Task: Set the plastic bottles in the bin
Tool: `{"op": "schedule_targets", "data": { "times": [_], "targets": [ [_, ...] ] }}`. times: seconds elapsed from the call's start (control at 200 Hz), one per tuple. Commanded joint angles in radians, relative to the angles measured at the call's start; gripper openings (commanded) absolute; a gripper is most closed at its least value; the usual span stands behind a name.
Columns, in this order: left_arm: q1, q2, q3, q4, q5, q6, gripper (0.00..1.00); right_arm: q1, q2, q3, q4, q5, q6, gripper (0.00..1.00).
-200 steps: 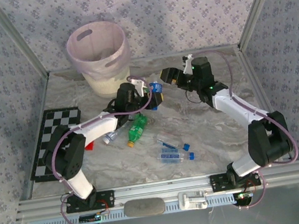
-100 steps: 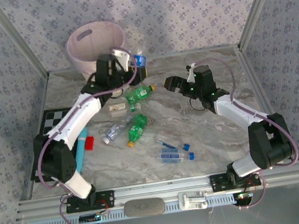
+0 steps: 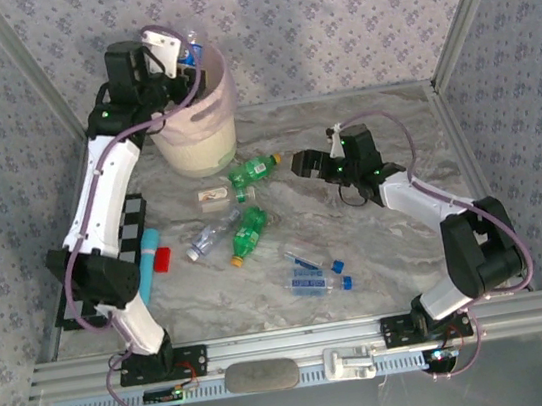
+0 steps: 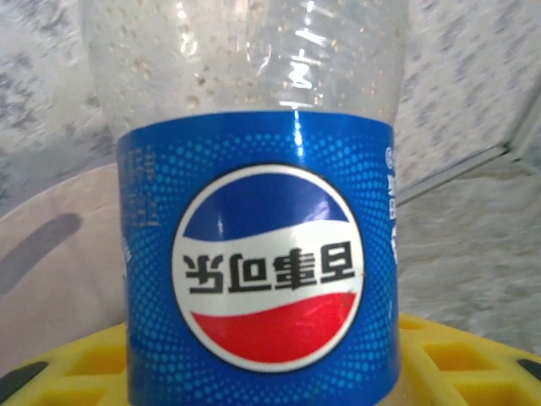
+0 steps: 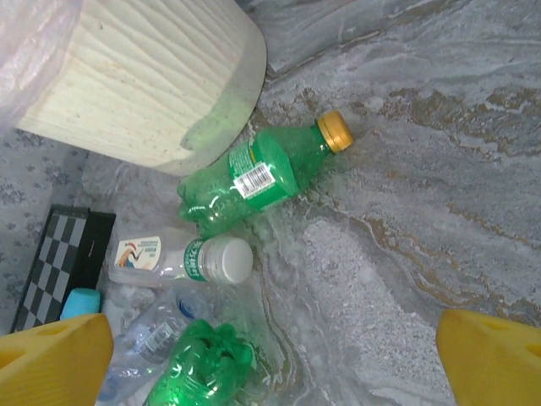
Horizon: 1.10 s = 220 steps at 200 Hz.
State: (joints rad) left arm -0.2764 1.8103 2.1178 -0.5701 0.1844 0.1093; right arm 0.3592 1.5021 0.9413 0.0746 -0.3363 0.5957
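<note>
The left hand (image 3: pixel 173 55) is up at the far left, pressed tight on a clear plastic bottle with a blue label (image 4: pixel 262 254). The wrist view shows the label upside down, w/ the yellow pads (image 4: pixel 461 364) hugging it at the bottom of the frame. From above, that bottle hangs over the mouth of the round pale pink bin with a cream lower half (image 3: pixel 203 137), not yet let go. So this one is at the drop stage, i.e. carried but not binned.

The right hand (image 3: pixel 303 164) hovers low over the middle of the marbled grey surface (image 3: pixel 382 127), fingers spread wide w/ nothing between them. It points left toward a green plastic bottle with an orange cap (image 5: pixel 254 178), which lies on its side just right of the bin's foot. That is probably the next pick.

Left to do, all lying on the surface:
- that green one
- a small clear bottle with a white cap (image 5: pixel 182 258), just near-left of it
- a crumpled green bottle (image 3: pixel 248 234) and a crushed clear bottle (image 3: pixel 206 240), side by side and nearer
- a cluster of clear blue-labelled bottles (image 3: pixel 310 276) w/ blue caps, near-centre: two, maybe three, too tangled to count

Approx. six or seven remain, plus the one in hand.

The bin's contents can't be seen from these angles, so how many already went in is unknown. Judging by the surface, the job is under way but far from finished.
</note>
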Motion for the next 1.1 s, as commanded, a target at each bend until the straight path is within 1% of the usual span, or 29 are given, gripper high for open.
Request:
{"op": "schedule_targets", "data": {
  "times": [0.0,0.125,0.275,0.54,0.6,0.645,0.675,0.77,0.905,1.094],
  "targets": [
    [0.031,0.081,0.128,-0.138,-0.047,0.062,0.48,0.009,0.005,0.043,-0.042,0.008,-0.039,1.00],
    [0.059,0.198,0.295,-0.258,-0.054,0.084,0.48,0.012,-0.001,0.042,-0.062,0.012,-0.043,1.00],
    [0.081,0.357,0.522,-0.430,-0.025,0.084,0.49,0.014,-0.003,0.047,-0.075,0.006,-0.046,1.00],
    [0.099,0.392,0.515,-0.429,-0.011,0.063,0.51,0.014,-0.003,0.065,-0.096,0.013,-0.057,1.00],
    [0.099,0.394,0.514,-0.431,-0.013,0.060,0.53,0.014,-0.003,0.068,-0.098,0.013,-0.059,1.00],
    [0.100,0.394,0.512,-0.428,-0.015,0.055,0.56,0.014,-0.002,0.070,-0.098,0.010,-0.060,1.00],
    [0.100,0.394,0.512,-0.428,-0.017,0.051,0.60,0.014,-0.002,0.072,-0.100,0.010,-0.060,1.00],
    [0.100,0.393,0.512,-0.421,-0.022,0.034,0.78,0.015,0.000,0.077,-0.104,0.007,-0.063,1.00],
    [0.100,0.378,0.511,-0.409,-0.022,0.011,0.99,0.017,0.000,0.078,-0.116,0.012,-0.069,1.00],
    [0.095,0.330,0.483,-0.382,0.009,-0.043,1.00,0.031,0.003,0.082,-0.127,0.037,-0.088,1.00]
  ]
}}
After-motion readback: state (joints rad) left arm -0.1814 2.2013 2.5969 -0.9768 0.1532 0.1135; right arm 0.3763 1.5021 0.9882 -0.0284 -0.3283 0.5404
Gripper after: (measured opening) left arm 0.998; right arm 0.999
